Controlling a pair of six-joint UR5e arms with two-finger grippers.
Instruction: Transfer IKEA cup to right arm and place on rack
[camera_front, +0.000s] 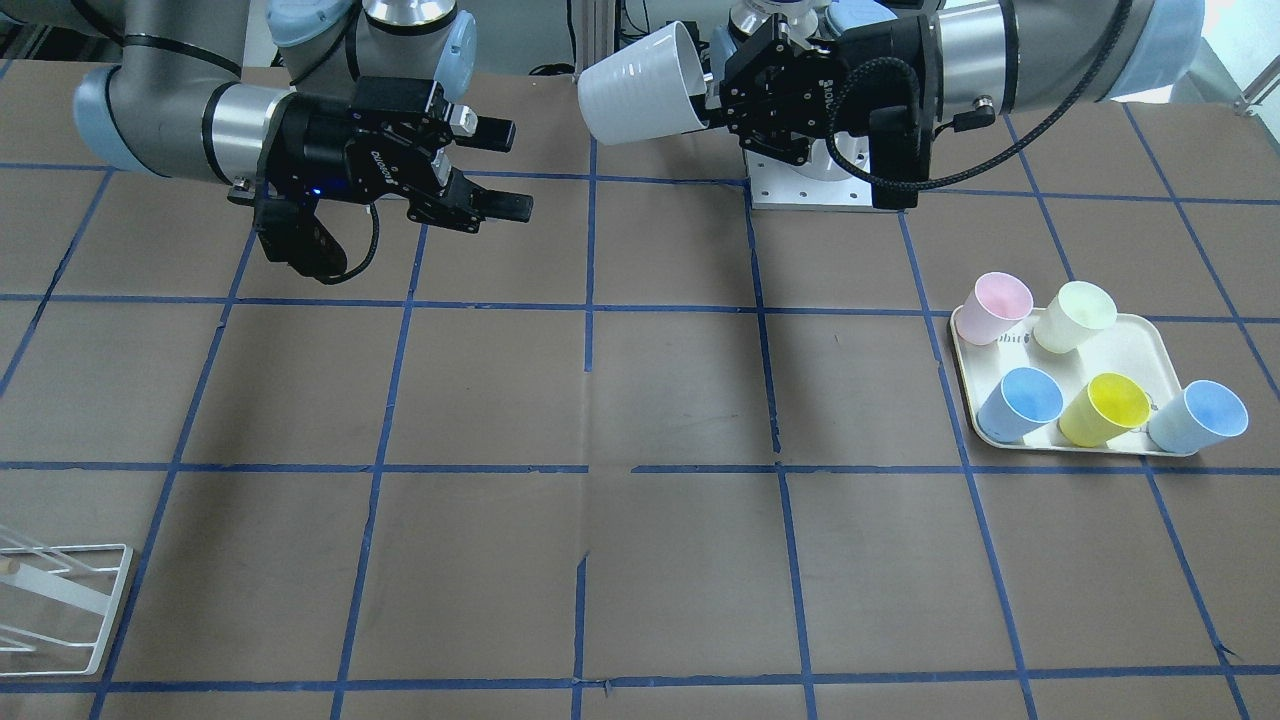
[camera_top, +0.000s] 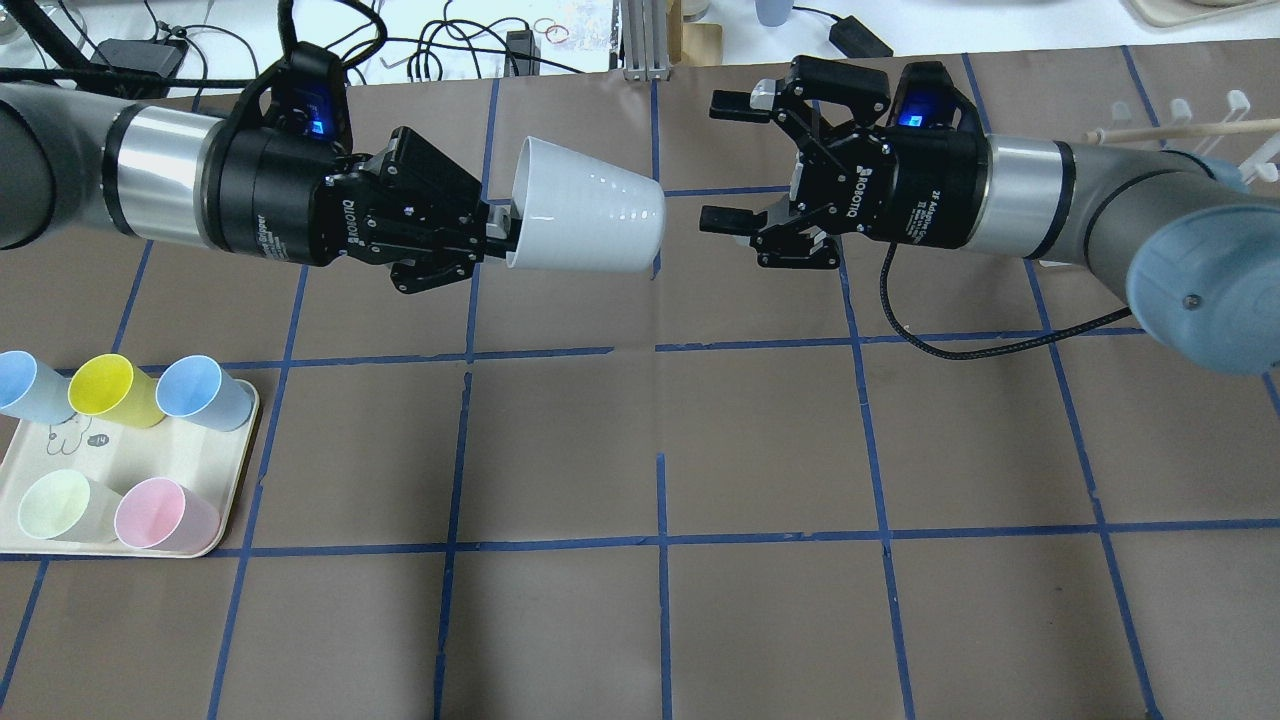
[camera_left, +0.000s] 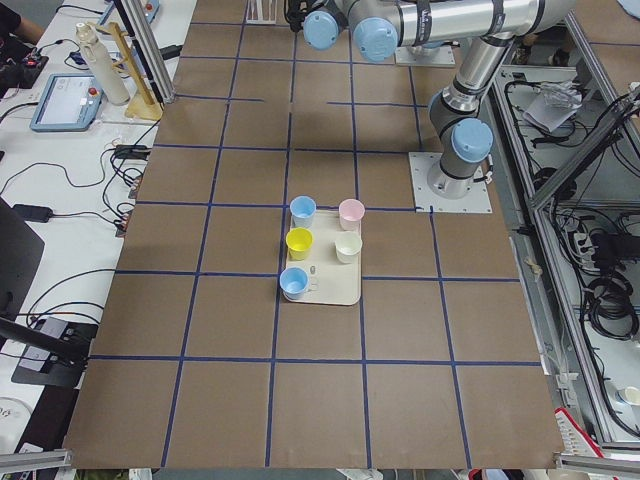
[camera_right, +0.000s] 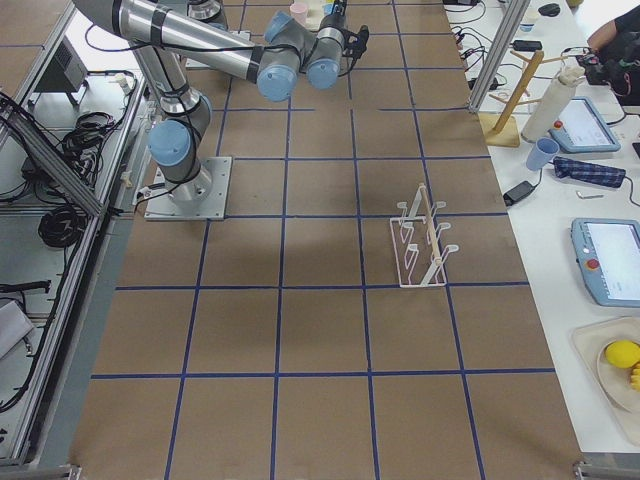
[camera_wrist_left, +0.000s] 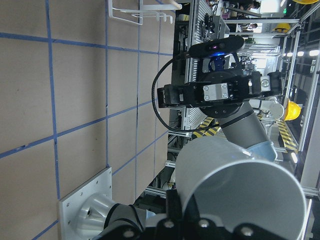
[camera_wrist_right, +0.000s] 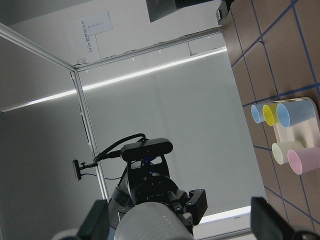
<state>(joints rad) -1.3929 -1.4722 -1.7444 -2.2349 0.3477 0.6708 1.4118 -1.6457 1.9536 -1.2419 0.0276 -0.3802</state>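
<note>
Left gripper (camera_top: 497, 232) grasps the IKEA cup (camera_top: 590, 220) by its rim. Right gripper (camera_top: 722, 160), spread wide near the cup's base, should centre on it before closing.

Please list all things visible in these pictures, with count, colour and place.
IKEA cup: 1, grey-white, in air, held sideways by left gripper.
tray: 1, cream, table, robot's left side.
pale blue cups: 2, on tray.
yellow cup: 1, on tray.
yellow-green cup: 1, on tray.
pink cup: 1, on tray.
rack: 1, white, table's right edge.
table: 1, brown, blue grid.
left gripper: 1, black, fingers shut on cup's rim.
right gripper: 1, black, fingers open, facing cup's base.
</note>
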